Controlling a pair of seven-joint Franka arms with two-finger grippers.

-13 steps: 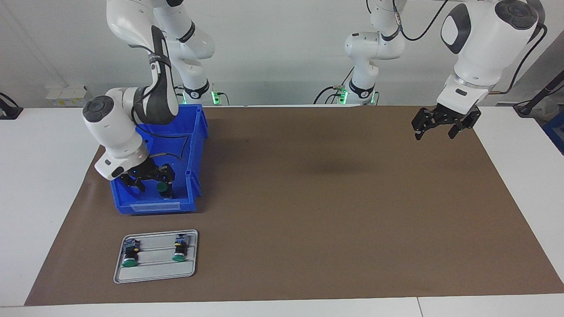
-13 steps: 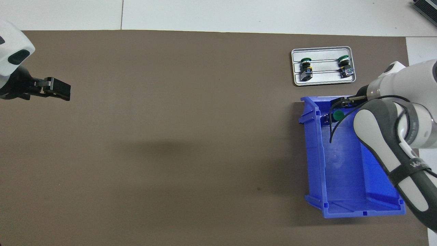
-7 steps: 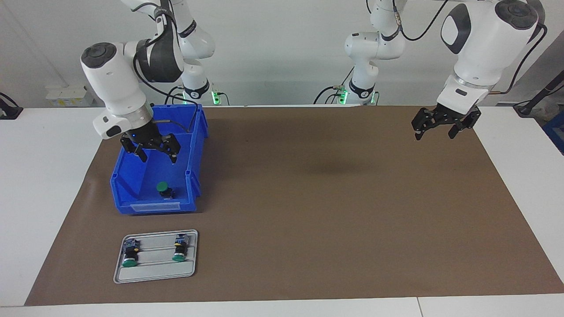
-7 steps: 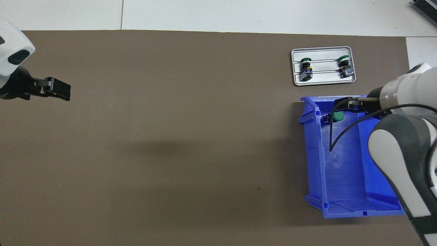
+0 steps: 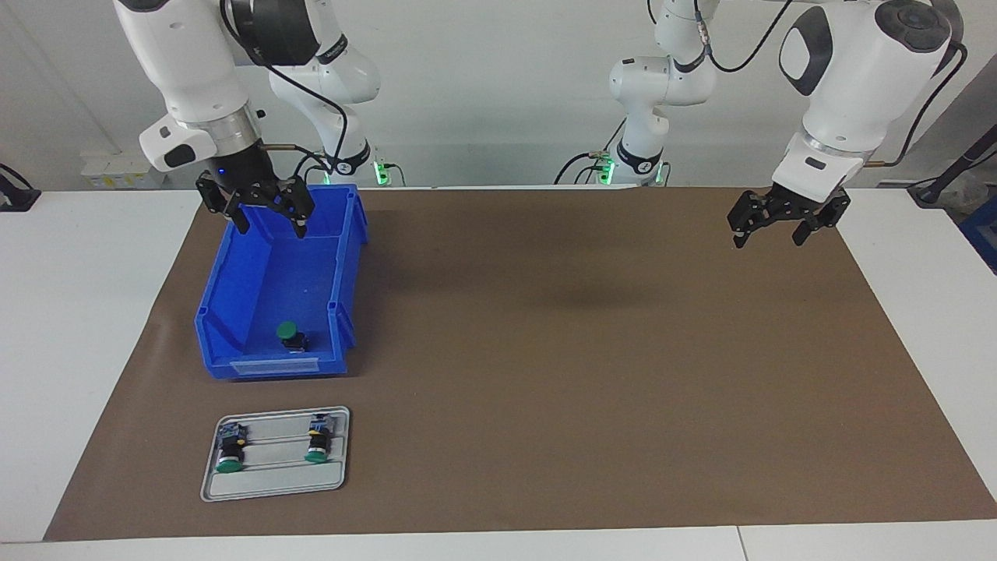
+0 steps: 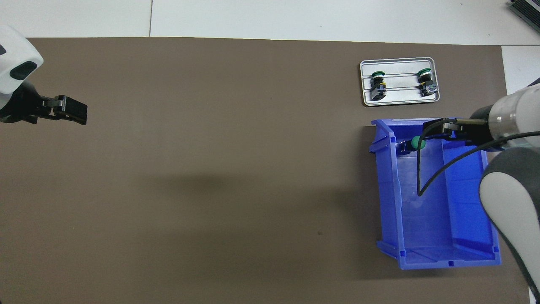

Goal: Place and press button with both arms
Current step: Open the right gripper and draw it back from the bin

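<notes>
Hovering my right hand (image 5: 267,222) open and empty, frame's upper left — button (image 5: 289,335) upright in bin (image 5: 343,257); a careless grab tips it; left hand (image 5: 767,232) open, waiting.

no readable text, labels, numbers or signs anywhere

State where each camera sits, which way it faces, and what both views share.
Facing view: high across the table, facing the robots; both white arms show only in part, right gripper over the large blue plastic bin, left gripper over the brown mat.
Overhead view: above the robots' end, looking forward and down; only forearms and grippers show.
Shared: bin, green-capped button, grey metal tray.
</notes>
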